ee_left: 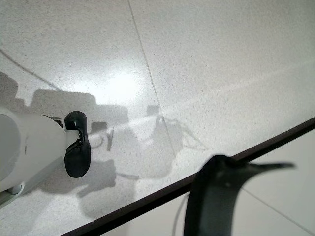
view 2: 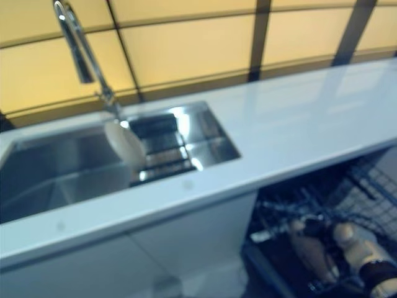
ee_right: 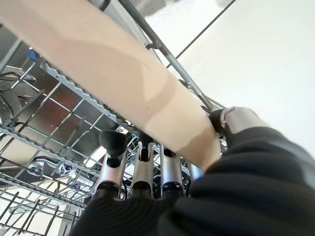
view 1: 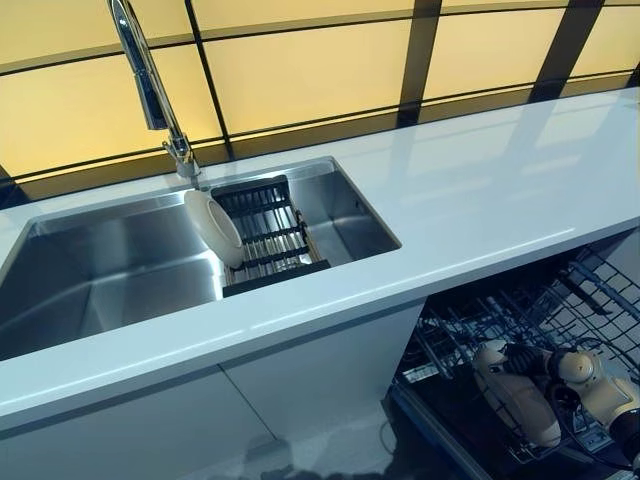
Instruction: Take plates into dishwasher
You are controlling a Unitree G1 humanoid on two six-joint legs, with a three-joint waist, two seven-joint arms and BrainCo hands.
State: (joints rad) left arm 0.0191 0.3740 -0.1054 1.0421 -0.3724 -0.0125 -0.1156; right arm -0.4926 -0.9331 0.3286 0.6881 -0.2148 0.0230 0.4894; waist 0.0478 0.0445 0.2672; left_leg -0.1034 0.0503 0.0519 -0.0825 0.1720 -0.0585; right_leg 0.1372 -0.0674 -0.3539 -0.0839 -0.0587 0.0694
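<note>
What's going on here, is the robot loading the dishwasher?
Yes. The robot's right hand is down at the open dishwasher rack below the white countertop, holding a cream plate pinched between its fingers and thumb over the wire tines. Another white plate stands on edge in the drying rack inside the steel sink, waiting its turn. The left hand is not visible in the eye views; its wrist camera shows its fingers above the floor.
</note>
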